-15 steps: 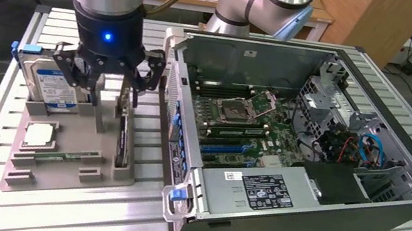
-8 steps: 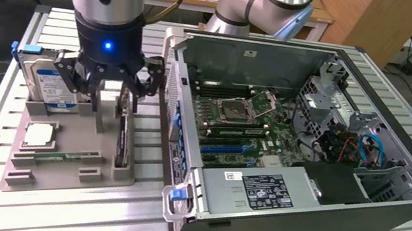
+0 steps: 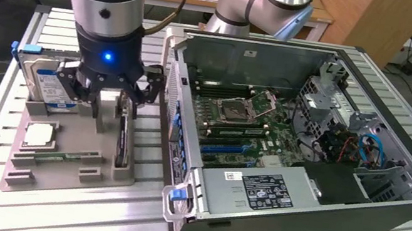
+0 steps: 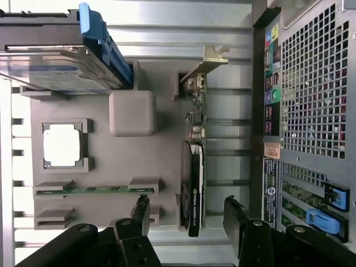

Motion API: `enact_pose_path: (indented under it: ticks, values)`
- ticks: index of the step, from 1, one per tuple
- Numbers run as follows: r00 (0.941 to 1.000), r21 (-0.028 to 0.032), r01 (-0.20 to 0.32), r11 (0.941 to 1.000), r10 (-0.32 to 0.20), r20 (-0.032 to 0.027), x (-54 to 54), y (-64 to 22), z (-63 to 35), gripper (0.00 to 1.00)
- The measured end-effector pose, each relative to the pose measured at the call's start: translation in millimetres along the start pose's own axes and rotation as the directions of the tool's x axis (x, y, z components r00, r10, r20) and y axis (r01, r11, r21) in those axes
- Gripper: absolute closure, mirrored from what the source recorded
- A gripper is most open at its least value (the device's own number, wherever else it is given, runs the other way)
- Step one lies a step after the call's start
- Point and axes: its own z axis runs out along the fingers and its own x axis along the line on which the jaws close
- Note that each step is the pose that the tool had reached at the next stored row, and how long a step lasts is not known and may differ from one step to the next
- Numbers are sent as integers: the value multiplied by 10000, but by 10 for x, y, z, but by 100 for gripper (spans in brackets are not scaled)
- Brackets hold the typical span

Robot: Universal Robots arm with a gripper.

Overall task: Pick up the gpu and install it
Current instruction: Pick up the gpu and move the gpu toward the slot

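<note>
- Step in hand, judged from the scene: the pick-up approach. Nothing was gripped yet and nothing had been installed.
- The tool (image 3: 115,109) hung over the grey holder tray (image 3: 52,171) on the counter (image 3: 86,215). Its fingers were spread wide and held nothing.
- The gpu (image 3: 123,139) stood on edge in a slot along the tray's three o'clock side in the exterior view. Its silver bracket end pointed toward twelve o'clock.
- In the wrist view the gpu (image 4: 194,167) ran between the two fingers of the tool (image 4: 188,217). A gap showed on either side, so they straddled the card without apparent contact.
- Other parts sat in the tray (image 4: 161,139):
  - the hard drive (image 3: 47,78) at about eleven o'clock
  - the processor chip (image 3: 41,135) at nine
  - the memory stick (image 3: 63,157) standing on edge near seven
- The open computer case (image 3: 393,206) lay at three o'clock of the tray, just beside it, with its motherboard (image 3: 239,121) exposed.
- What the grasp seemed to call for:
  - fingers kept square to the thin card and centred on its body rather than on the bracket
  - a lift straight out of the slot, so that the card did not bind or tip against the tray
</note>
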Motion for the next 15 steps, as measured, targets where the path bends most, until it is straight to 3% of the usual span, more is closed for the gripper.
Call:
enact_pose_path:
  ticks: [15]
  values:
    - [10000,-41,-1,10000,1,-1,-19,-29,177,35]
